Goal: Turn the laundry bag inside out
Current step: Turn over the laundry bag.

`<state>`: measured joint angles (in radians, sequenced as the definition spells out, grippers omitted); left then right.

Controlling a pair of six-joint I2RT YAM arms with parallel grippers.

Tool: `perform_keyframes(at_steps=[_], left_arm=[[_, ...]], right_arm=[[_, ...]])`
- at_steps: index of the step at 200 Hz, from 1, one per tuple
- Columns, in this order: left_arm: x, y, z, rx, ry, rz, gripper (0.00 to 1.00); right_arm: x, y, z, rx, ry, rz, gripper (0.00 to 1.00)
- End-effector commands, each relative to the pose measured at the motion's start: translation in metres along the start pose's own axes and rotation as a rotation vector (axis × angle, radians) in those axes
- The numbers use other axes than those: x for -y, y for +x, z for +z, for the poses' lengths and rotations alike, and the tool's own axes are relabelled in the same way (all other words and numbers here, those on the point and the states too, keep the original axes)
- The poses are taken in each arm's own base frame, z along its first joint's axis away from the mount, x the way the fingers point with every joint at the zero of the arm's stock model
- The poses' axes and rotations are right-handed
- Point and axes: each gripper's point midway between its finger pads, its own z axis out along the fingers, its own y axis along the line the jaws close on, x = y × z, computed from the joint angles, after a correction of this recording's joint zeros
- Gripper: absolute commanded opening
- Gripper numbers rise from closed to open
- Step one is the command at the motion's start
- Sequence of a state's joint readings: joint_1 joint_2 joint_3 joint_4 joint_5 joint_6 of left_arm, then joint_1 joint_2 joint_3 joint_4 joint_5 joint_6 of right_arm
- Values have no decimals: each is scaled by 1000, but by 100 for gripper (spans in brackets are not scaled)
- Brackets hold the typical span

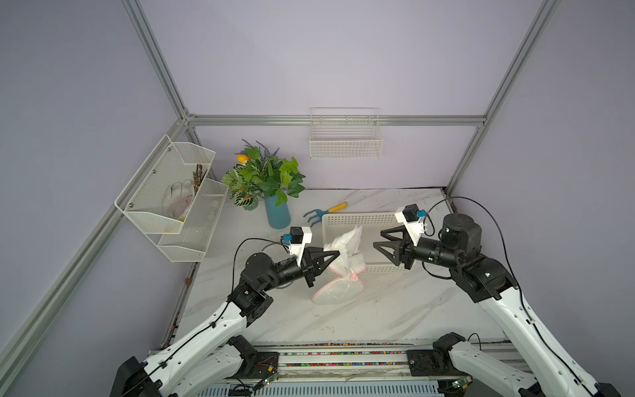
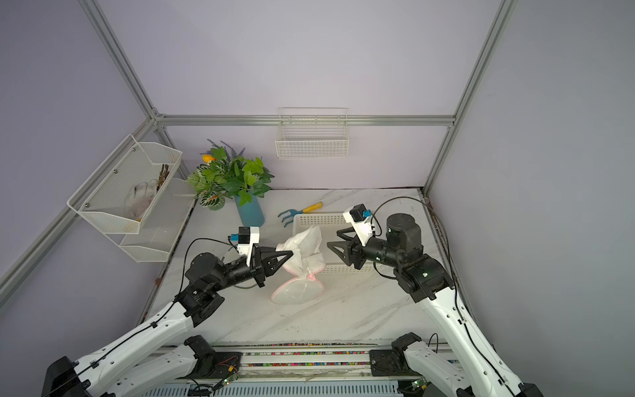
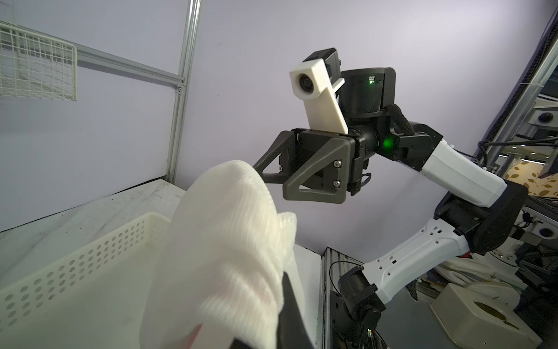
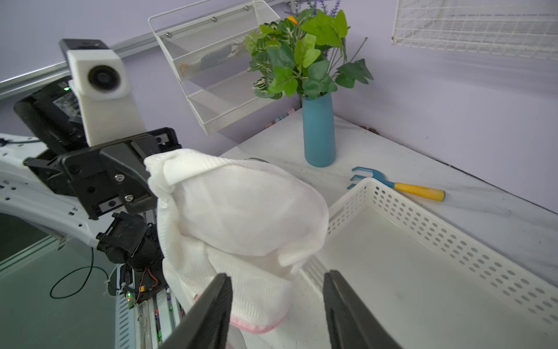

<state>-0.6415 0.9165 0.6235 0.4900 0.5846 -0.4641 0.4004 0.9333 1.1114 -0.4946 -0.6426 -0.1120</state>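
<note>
Holding the laundry bag (image 1: 345,245) pinched in my left gripper (image 1: 336,255), I have it lifted, its pink-trimmed lower part hanging above the table (image 1: 395,309) at 7 o'clock of the white basket (image 1: 357,217). My right gripper (image 1: 378,238) hovers at the bag's 3 o'clock, jaws apart, touching nothing. Mid-turn, I judge; next the right must catch the bag's raised white part.

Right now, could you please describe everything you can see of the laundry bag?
The laundry bag is white ribbed mesh with a pink edge. Its upper half is bunched and raised, pinched at a top corner by the shut left gripper. A twisted waist joins it to the lower half, which hangs as an oval above the table. The open right gripper is clear of it.
</note>
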Motion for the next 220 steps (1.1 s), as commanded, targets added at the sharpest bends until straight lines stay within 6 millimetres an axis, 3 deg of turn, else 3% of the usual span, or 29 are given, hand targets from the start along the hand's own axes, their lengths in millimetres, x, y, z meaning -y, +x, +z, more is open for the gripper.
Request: perform_keyframes(at_steps=[1,62,154,202,220], left_arm=[[14,-12,1,12,101,-9,0],[17,-9,1,-38,204,-48,0],[21,-3,1,-95,269,-53,0],[17,-2,3,-105,262,-60,0],[13,-1,5,-108,253,-68,0]], right_arm=[[-19,-17,-4,61,-87,-267,55],[-27,0,14,-16,-241,-401,52],[-23,25,22,-114,-268,-412,43],[-35,43,19,-152,-345,-394,34],[-40,46,19,-153,-379,-380,26]])
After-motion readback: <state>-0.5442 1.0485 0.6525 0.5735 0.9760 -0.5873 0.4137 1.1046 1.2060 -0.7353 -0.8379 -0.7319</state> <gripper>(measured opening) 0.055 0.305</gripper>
